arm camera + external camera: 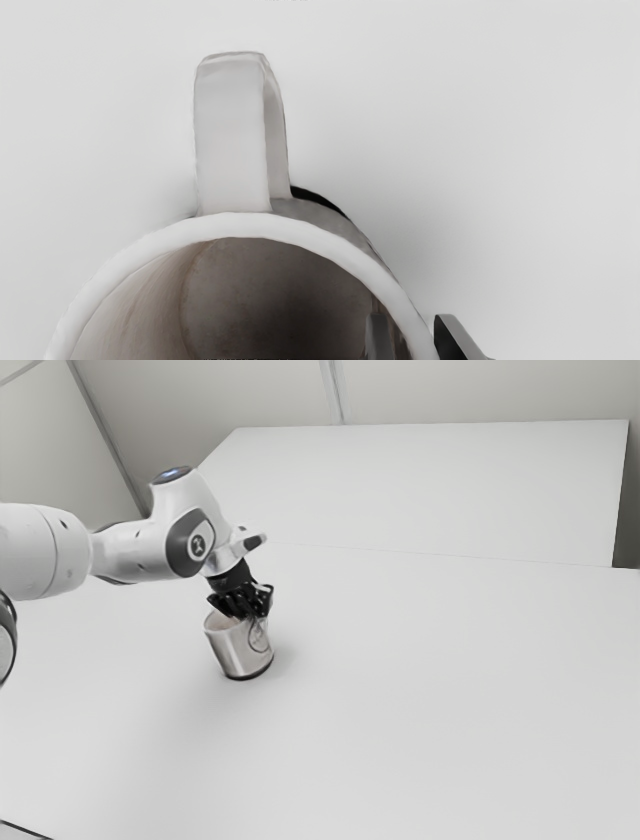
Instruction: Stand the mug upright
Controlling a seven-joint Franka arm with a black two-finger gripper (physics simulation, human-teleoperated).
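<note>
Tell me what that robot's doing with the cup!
A robot arm is working on a shiny mug on a table. Its black tool is right at the mug's rim. The mug's open top faces up and its dark base is down by the table, though I can't tell if it leans.

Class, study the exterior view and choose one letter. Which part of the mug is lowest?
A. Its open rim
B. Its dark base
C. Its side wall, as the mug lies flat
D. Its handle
B: in the exterior view the dark base is at the bottom of the mug, with the open rim at the top and the handle on its side.
</note>
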